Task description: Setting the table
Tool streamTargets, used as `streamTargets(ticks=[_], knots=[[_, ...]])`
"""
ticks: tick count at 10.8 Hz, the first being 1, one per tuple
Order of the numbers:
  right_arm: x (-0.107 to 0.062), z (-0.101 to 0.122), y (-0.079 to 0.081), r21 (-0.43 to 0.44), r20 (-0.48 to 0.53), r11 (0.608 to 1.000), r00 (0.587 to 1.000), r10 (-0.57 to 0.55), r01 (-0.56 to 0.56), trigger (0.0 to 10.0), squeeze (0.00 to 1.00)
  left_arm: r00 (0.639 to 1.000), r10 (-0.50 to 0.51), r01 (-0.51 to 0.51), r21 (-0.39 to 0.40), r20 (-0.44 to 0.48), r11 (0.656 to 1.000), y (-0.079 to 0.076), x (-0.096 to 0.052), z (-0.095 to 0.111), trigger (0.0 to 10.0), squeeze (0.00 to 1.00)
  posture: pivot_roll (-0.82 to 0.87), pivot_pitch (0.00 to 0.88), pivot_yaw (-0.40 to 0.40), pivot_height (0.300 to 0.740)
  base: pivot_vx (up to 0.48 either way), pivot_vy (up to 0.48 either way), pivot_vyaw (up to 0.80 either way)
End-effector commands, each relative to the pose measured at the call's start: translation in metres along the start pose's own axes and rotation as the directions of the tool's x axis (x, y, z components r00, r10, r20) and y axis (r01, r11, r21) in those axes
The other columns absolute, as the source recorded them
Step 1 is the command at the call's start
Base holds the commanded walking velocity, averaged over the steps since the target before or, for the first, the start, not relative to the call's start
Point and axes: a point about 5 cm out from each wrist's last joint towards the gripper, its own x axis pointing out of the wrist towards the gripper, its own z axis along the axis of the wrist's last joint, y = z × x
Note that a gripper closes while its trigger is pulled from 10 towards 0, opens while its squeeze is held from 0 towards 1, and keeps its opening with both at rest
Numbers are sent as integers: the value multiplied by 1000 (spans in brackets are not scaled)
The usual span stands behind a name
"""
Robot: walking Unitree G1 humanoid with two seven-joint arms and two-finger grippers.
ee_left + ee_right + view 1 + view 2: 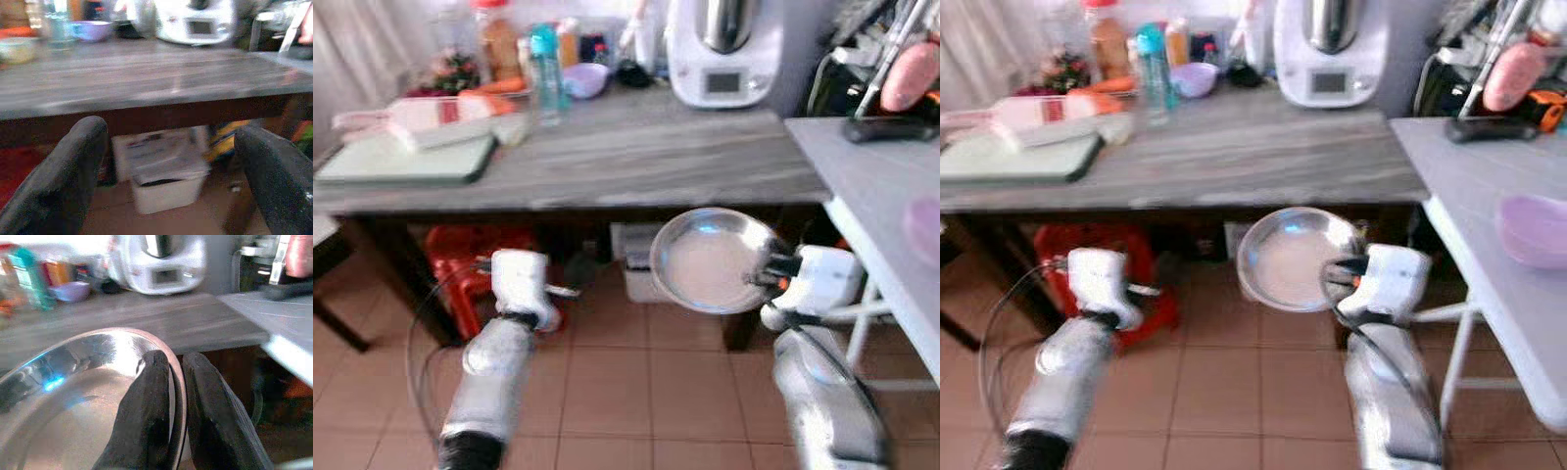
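right gripper (173, 396) clamped on steel plate (710, 259) rim, in front of wooden table (636, 157) edge | left gripper (171, 166) fingers apart, empty | plate not yet set down, placing remains

Left pincer (171, 181) gapes before grey table (146, 78).

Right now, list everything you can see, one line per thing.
Round steel plate: 1, silver, held by its rim in front of the table.
Grey wooden table: 1, straight ahead.
White kitchen appliance: 1, back of table.
Small purple bowl: 1, back of table.
Teal bottle: 1, beside that bowl.
Pale green tray: 1, table's left end.
Red stool: 1, under table.
White box: 1, under table.
Lilac bowl: 1, on white side table.
Left gripper: open, empty, low.
Right gripper: pinching the plate's rim.
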Motion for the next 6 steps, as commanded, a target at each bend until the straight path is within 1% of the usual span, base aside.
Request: streamTargets(ticks=[1,2,3,6], knots=[[2,4,9,26,22,999,1000,18,-18,10000,0,1000,26,-26,27,5,999,12,-1,5,10000,0,-57,12,25,740,382,0,0],[2,3,9,36,17,999,1000,12,-12,10000,0,1000,24,-24,25,6,999,12,0,5,10000,0,-57,12,25,740,382,0,0],[2,3,9,37,18,999,1000,13,-14,10000,0,1000,23,-23,24,7,999,12,0,6,10000,0,-56,13,24,740,379,0,475],[2,3,10,42,18,999,1000,12,-13,10000,0,1000,18,-18,23,2,1000,11,-1,5,10000,0,-55,15,25,740,384,0,0]])
